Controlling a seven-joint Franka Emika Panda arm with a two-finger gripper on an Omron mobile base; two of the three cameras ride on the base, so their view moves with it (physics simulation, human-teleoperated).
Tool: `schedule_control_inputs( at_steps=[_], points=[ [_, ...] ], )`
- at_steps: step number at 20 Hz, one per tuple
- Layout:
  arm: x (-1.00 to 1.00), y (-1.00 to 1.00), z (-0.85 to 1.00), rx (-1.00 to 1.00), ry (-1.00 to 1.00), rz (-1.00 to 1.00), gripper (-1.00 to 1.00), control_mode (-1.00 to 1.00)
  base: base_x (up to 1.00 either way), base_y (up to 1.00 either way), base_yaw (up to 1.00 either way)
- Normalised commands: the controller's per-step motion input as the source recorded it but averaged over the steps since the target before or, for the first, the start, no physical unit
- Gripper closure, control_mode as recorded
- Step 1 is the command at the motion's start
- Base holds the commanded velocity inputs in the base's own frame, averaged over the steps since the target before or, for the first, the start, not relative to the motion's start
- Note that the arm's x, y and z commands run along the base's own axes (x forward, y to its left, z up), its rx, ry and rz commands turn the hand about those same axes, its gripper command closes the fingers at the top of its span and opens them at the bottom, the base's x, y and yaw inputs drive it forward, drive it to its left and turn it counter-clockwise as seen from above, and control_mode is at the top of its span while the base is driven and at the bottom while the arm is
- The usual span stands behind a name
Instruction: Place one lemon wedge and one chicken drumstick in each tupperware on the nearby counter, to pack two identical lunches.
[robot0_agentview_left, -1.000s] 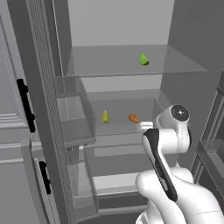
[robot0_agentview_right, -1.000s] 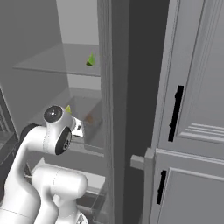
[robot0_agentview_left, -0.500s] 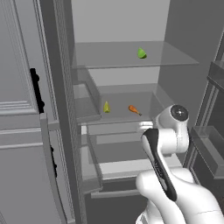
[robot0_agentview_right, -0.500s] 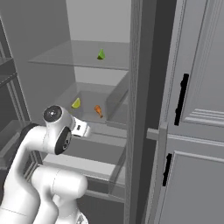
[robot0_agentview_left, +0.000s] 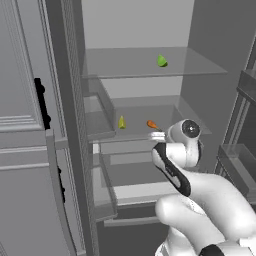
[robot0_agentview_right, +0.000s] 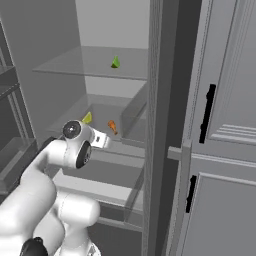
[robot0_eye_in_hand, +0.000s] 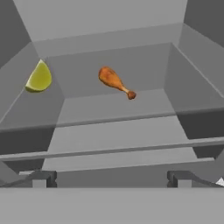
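Inside an open fridge, a brown chicken drumstick (robot0_eye_in_hand: 114, 81) lies on the middle shelf, also seen from the base as the drumstick (robot0_agentview_left: 152, 124) (robot0_agentview_right: 113, 126). A yellow lemon wedge (robot0_eye_in_hand: 39, 77) (robot0_agentview_left: 121, 122) (robot0_agentview_right: 87, 118) sits to its left on the same shelf. A green wedge (robot0_agentview_left: 161, 61) (robot0_agentview_right: 115, 62) rests on the glass shelf above. My gripper (robot0_eye_in_hand: 111, 179) is open and holds nothing, its fingertips (robot0_eye_in_hand: 41, 177) well short of the drumstick, in front of the shelf edge. The tupperware and the counter are out of view.
The fridge's grey door (robot0_agentview_left: 30, 150) stands open on the left, and door bins (robot0_agentview_left: 240, 165) hang on the right. A pulled-out drawer (robot0_agentview_left: 130, 175) sits below the middle shelf. Grey panelled cabinets with black handles (robot0_agentview_right: 210, 115) flank the fridge.
The whole picture has shifted: the base has moved, bringing the fridge's inside more central in the right base view. The food has not moved on the shelves. My gripper stays open.
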Motion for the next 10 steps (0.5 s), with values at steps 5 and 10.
schedule_control_inputs(
  at_steps=[5, 10],
  points=[
    [0.99, -0.13, 0.10, -0.01, 0.00, 0.01, -1.00, -1.00, 0.00, 0.00, 0.00],
    [0.75, -0.34, 0.00, -0.09, 0.00, 0.10, -1.00, -1.00, 0.00, 0.00, 0.00]
  ],
)
